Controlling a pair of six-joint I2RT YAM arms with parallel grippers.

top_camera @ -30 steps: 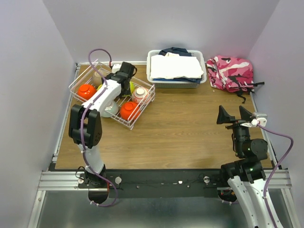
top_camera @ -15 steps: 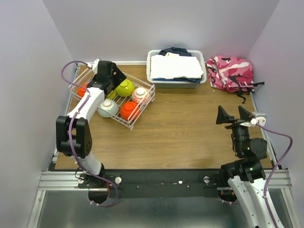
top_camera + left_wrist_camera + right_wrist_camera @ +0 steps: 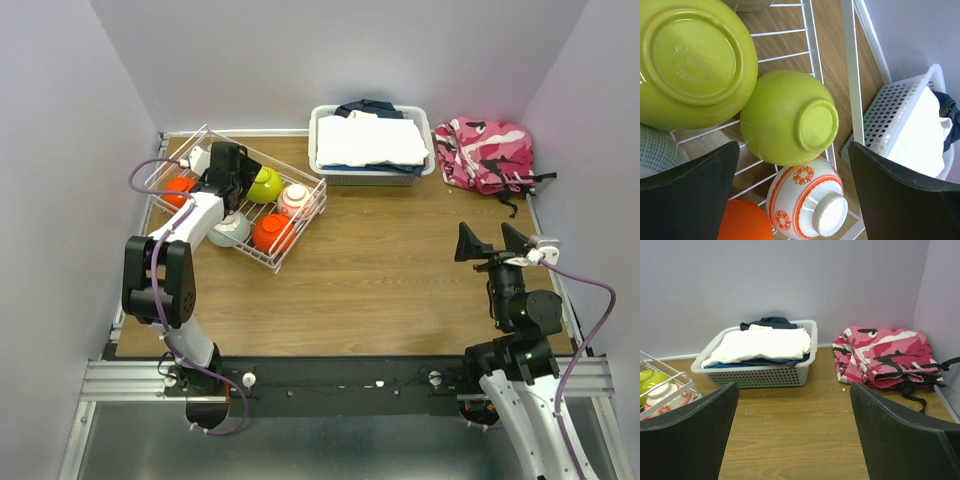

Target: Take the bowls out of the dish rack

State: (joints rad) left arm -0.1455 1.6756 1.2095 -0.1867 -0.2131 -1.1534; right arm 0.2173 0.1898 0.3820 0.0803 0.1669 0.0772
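Observation:
The white wire dish rack (image 3: 301, 227) sits at the table's back left with several upturned bowls in it. From above I see two orange bowls (image 3: 180, 190) (image 3: 272, 233), a lime bowl (image 3: 265, 185), a white bowl with red pattern (image 3: 296, 199) and a pale grey one (image 3: 230, 230). My left gripper (image 3: 232, 172) hovers open over the rack's middle. In the left wrist view two lime bowls (image 3: 692, 60) (image 3: 790, 122) and the red-patterned bowl (image 3: 805, 205) lie below the spread fingers (image 3: 687, 195), untouched. My right gripper (image 3: 492, 240) stands open over bare wood at the right.
A white plastic bin (image 3: 368, 145) of folded cloth stands at the back centre, just right of the rack. A pink camouflage garment (image 3: 485, 152) lies in the back right corner. Purple walls close in the table on three sides.
The left arm swung its elbow leftwards and the gripper turned over the rack's middle, staying open. The right arm has not moved.

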